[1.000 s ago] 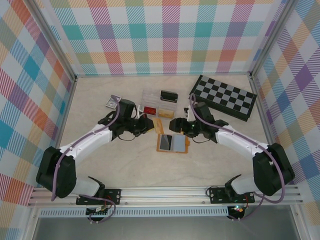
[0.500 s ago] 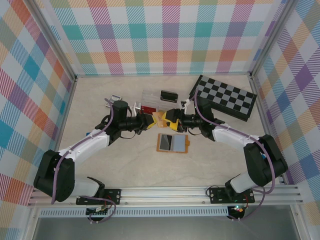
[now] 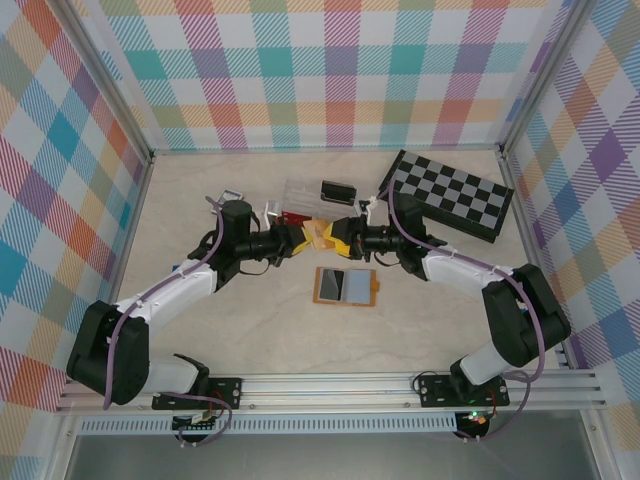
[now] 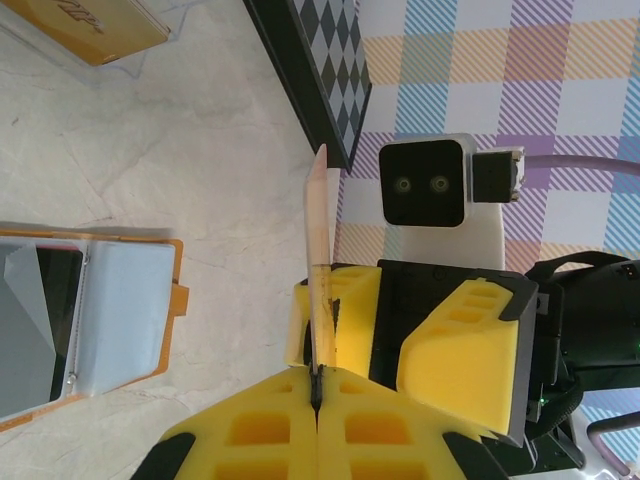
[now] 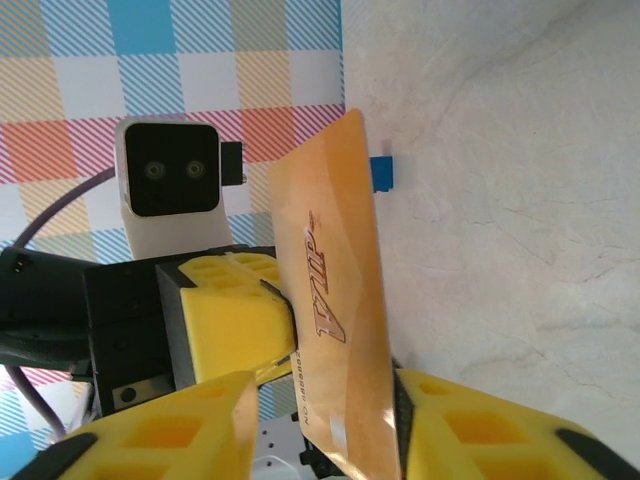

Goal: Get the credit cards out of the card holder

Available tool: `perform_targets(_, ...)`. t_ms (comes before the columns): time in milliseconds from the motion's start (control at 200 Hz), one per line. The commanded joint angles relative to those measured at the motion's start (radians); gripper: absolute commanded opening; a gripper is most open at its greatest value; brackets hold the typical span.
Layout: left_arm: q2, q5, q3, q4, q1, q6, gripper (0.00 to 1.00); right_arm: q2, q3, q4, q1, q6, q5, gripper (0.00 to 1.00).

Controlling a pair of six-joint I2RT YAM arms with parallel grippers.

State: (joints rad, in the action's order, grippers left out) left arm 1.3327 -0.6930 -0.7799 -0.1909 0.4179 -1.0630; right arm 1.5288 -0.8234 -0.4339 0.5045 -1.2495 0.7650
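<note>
The orange-tan card holder (image 3: 345, 286) lies open and flat on the table, a dark card in its left panel; it also shows in the left wrist view (image 4: 90, 310). Above and behind it the two grippers meet tip to tip. My left gripper (image 3: 300, 238) (image 4: 318, 385) is shut on one end of a gold credit card (image 3: 320, 235) (image 4: 318, 240) marked VIP (image 5: 335, 300). My right gripper (image 3: 341, 238) (image 5: 325, 400) straddles the card's other end. The card lies against one pad, and a gap shows at the other pad.
A folded chessboard (image 3: 450, 195) lies at the back right. Behind the grippers stands a clear plastic box (image 3: 305, 193), with a black item (image 3: 337, 190) beside it. A small object (image 3: 222, 203) sits at the back left. Checked walls close the table in on three sides.
Both grippers have risen from beside the card holder and come together behind it. The right jaws have narrowed around the gold card that the left gripper holds.
</note>
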Motion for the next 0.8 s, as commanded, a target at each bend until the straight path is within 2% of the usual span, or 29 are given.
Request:
perform_targets(0,-0.025,-0.023,0.022,-0.032,-0.019,-0.014,0.00,-0.003,-0.031,-0.063,-0.001,-0.010,0.027,0.33)
perform_targets(140,-0.024,-0.023,0.031,-0.029,-0.020,-0.014,0.00,-0.001,-0.035,-0.042,-0.001,0.006,0.015,0.25)
perform_targets(320,-0.039,-0.008,0.026,0.024,-0.021,0.012,0.01,0.001,-0.046,0.022,-0.001,0.078,-0.009,0.09)
perform_targets(400,-0.049,0.025,0.008,0.120,-0.021,0.051,0.15,-0.005,-0.067,0.095,-0.001,0.160,-0.026,0.00)
perform_targets(590,-0.058,0.202,-0.066,0.509,-0.027,0.208,0.62,-0.038,-0.183,0.495,-0.001,0.527,-0.191,0.00)
perform_targets(675,-0.060,0.290,-0.078,0.639,-0.034,0.275,0.74,-0.040,-0.236,0.623,-0.002,0.712,-0.293,0.00)
perform_targets(795,-0.076,0.412,-0.070,0.739,-0.048,0.339,0.85,-0.011,-0.319,0.755,-0.001,0.976,-0.421,0.00)
